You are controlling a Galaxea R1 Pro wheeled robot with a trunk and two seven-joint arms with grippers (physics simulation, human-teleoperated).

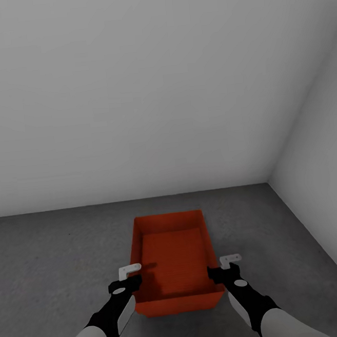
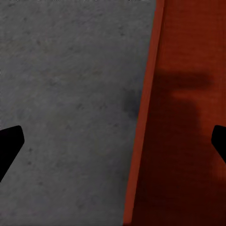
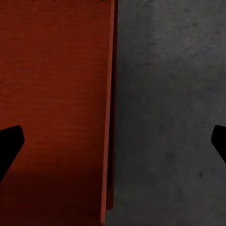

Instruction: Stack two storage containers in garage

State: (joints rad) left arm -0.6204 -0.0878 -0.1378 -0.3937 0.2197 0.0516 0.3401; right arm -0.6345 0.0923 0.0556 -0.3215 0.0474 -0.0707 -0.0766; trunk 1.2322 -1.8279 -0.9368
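The red-orange rectangular plastic storage container [image 1: 173, 261] sits on the grey concrete floor [image 1: 54, 262]; both grippers' spread fingers straddle its side walls, probably releasing, retreat next.

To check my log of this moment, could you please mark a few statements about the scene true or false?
1. The storage container stands on the grey concrete floor. True.
2. The container is blue. False: it is red-orange.
3. The left gripper has its jaws open astride a side wall. True.
4. The right gripper is shut. False: its jaws are open astride the other side wall.
5. A plank door stands behind the container. False: a plain wall.
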